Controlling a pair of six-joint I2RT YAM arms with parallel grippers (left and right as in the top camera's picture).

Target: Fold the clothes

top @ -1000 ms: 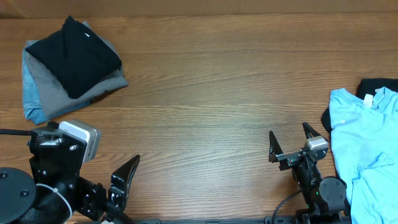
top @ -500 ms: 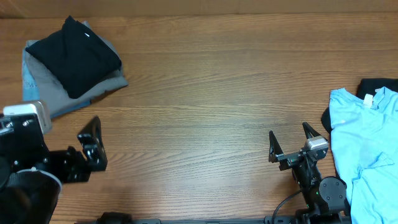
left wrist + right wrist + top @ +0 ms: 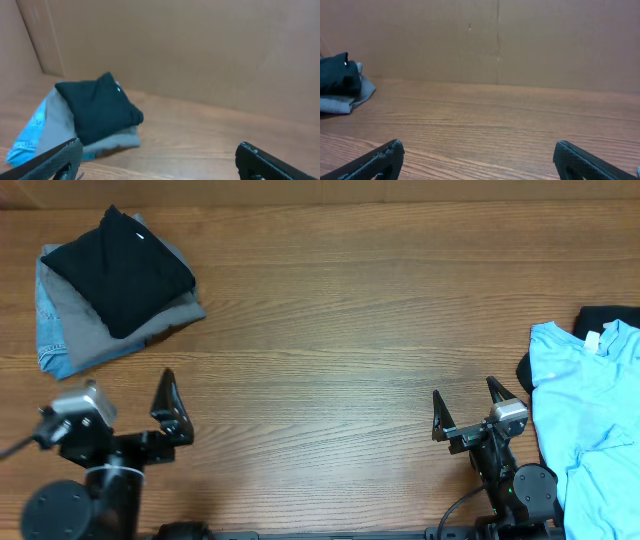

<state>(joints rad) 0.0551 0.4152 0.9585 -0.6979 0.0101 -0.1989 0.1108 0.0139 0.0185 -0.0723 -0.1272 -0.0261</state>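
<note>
Clearly the left gripper (image 3: 159, 146), near left, and the right gripper (image 3: 465, 394), near right, stood with jaws wide apart, empty. A folded black T-shirt (image 3: 118, 268) topped the far-left pile of grey trousers (image 3: 82, 318) and blue patterned cloth (image 3: 50, 335). The light blue T-shirt (image 3: 585, 410) lay rumpled at the table's (image 3: 330, 330) right edge.

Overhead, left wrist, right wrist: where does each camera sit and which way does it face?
Overhead: above the table, looking straight down; left end effector and right end effector show, both open.
Left wrist: high over the table, facing the folded black T-shirt and the back wall; own fingers at bottom.
Right wrist: low, facing the back wall; own fingers at bottom corners.
Shared: all three catch the black T-shirt.
</note>
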